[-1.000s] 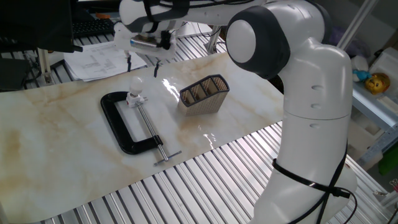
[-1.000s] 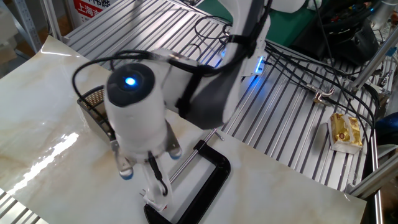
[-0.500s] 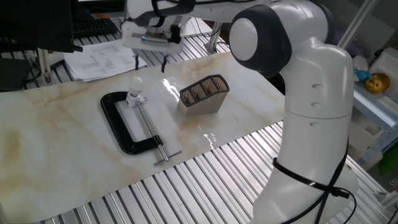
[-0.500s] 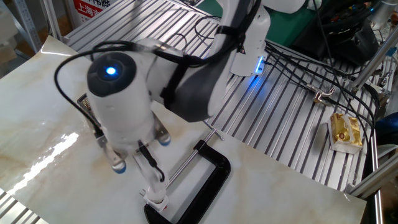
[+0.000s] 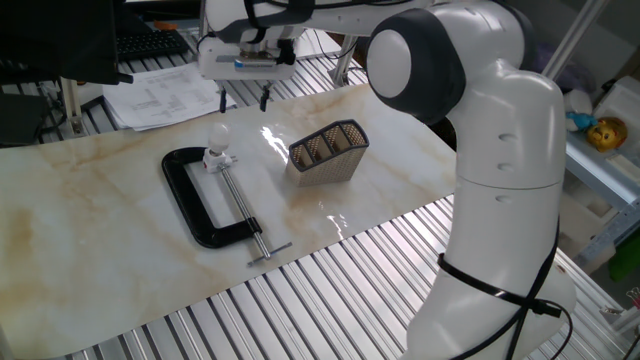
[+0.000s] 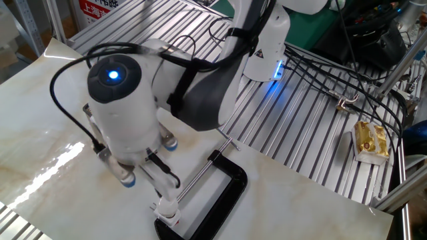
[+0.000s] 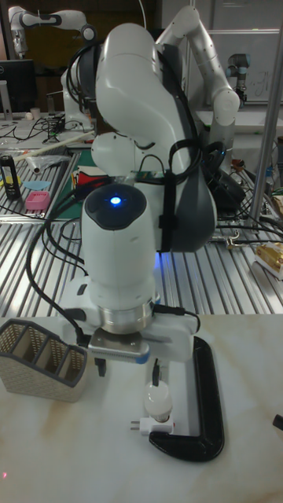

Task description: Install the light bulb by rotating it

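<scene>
**Pincer hovers over the clamped bulb, nothing in its grip**

The small white frosted globe-shaped light bulb (image 5: 219, 133) stands upright in a little white socket fitting (image 7: 152, 425), which sits at the jaw end of a black C-shaped metal clamp (image 5: 200, 203) lying flat on the pale marble-patterned tabletop (image 5: 90, 220). In the tall fixed view the globe (image 7: 157, 401) shows rounded and glossy just above that fitting.

It looks light, smooth and brittle, so it probably calls for a gentle hold: too hard a squeeze risks cracking the glass, too soft and the frosted surface may slip while turning. The widest part of the globe seems the best place to take it, one finger on each side, with the turning axis straight down through the narrow base.

The robot's two-finger pincer (image 5: 243, 98) hangs above the tabletop with its dark fingers spread and nothing between them. In one fixed view the bulb lies below it and a little toward the camera, clearly apart; in the tall fixed view the near finger (image 7: 155, 372) hangs just above the globe. A woven brown mesh basket (image 5: 328, 150) stands near, beside the clamp
</scene>
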Motion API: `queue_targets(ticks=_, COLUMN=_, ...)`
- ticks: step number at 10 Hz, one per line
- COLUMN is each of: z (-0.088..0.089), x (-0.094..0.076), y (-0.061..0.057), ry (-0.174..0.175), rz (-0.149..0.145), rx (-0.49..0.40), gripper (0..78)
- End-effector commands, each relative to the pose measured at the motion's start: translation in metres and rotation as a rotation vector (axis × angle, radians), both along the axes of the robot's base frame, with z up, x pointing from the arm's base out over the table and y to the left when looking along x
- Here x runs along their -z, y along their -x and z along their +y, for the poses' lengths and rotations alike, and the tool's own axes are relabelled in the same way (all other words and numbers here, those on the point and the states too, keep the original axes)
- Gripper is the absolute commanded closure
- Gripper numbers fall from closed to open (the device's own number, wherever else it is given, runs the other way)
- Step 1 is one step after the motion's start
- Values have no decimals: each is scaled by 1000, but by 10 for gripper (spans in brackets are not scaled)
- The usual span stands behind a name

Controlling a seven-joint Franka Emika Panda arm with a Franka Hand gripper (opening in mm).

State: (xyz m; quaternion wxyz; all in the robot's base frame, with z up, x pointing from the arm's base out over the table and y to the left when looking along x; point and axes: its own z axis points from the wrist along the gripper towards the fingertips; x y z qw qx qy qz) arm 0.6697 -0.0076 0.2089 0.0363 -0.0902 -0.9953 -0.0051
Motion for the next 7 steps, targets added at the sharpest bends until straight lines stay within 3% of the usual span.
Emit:
queue_targets(ticks=1, z=45, x=18, y=-13, ry=-1, rz=-74, rx=-195, gripper=1)
queue_targets(ticks=4, z=51, x=24, y=-13, ry=-3, rz=-77, rx=-287, gripper=1)
queue_targets(ticks=7, z=51, x=31, y=-13, ry=-2, rz=-76, rx=-304, gripper=1)
